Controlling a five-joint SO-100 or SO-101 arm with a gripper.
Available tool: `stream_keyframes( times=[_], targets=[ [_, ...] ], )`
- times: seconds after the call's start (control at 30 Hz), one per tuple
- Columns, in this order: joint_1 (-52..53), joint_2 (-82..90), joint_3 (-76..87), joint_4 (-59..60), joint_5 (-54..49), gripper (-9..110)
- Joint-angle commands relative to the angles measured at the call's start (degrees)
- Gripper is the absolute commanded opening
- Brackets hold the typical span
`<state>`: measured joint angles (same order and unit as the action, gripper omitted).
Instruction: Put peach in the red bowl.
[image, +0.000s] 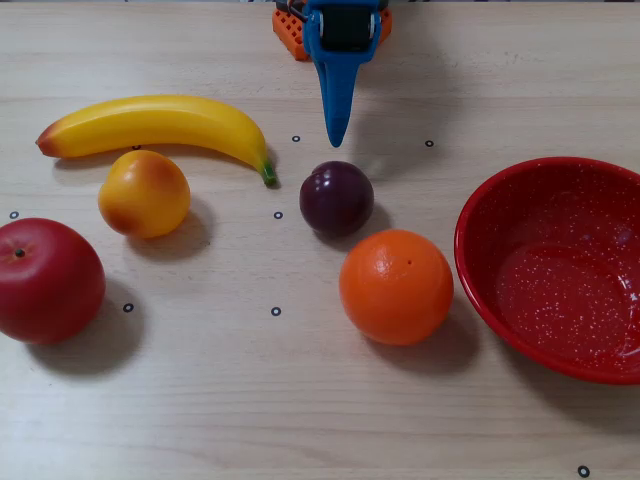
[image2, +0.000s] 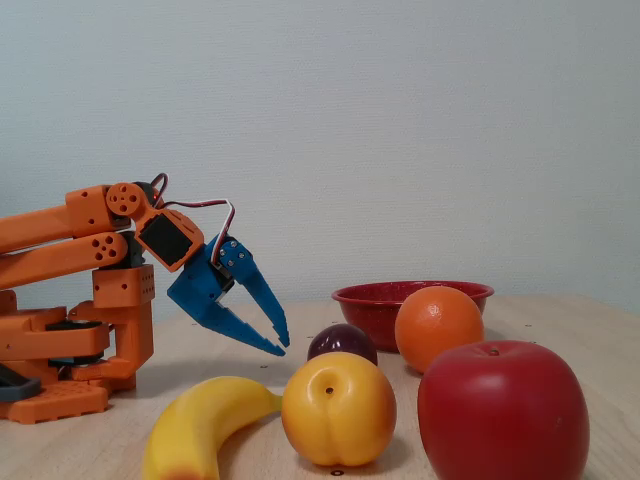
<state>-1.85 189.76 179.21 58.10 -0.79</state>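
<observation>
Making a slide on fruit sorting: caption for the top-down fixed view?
Blue gripper poised above plum; apple far left, red bowl empty.

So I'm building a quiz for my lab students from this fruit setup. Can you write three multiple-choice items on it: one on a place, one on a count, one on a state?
1. In the fixed view from above, what lies just above the peach?
A. the banana
B. the orange
C. the red bowl

2. How many pieces of fruit are on the table?
A. three
B. five
C. seven

3. What is the state of the red bowl?
A. it holds the peach
B. it is upside down
C. it is upright and empty

Answers:
1. A: the banana curves right above the peach.
2. B: banana, peach, apple, plum and orange.
3. C: only its speckled inside shows, while the end effector hangs empty near the arm's base.
</observation>
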Motion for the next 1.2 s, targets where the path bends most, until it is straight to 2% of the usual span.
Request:
stream_keyframes(
  times=[0.0,0.4,1.17],
  targets=[
    [-0.4,1.1,1.1,-1.7,-1.1,0],
    [0.9,-1.1,-1.1,-1.9,-2.8,0],
    [11.1,-30.1,-37.2,11.5,-10.1,0]
  ],
)
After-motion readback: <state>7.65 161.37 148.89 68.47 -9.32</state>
